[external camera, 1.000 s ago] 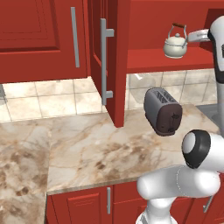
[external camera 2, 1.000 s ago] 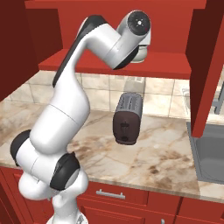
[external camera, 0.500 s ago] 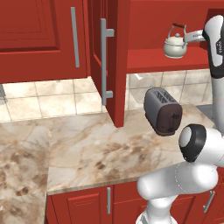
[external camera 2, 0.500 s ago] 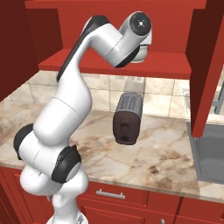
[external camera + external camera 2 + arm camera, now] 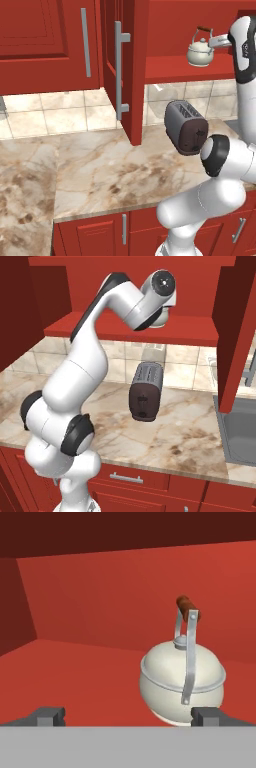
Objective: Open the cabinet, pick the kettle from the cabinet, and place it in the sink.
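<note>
The kettle (image 5: 201, 51) stood upright on the red shelf (image 5: 190, 69) inside the cabinet (image 5: 131, 70), whose door hung swung out toward the counter with its long grey bar handle (image 5: 120, 70) facing the room. In the hand view the kettle (image 5: 181, 682) sat right of centre, its round body squat and its thin wire handle arched straight up over the knobbed lid, the reddish-brown bar at the top tilted slightly and running roughly toward and away from the camera. Which way its spout pointed could not be told. The gripper (image 5: 132, 716) was level with the kettle's lid and upper body, its fingers (image 5: 50, 715) spread as wide as they go, one tip far to the left over bare shelf and the other in front of the kettle's right side; whether that tip touched the kettle could not be told, and nothing was held. On the marble counter (image 5: 105, 175) below, the toaster (image 5: 186, 126) stood near the arm, and a corner of the sink (image 5: 241, 432) showed at the right of the right base view.
</note>
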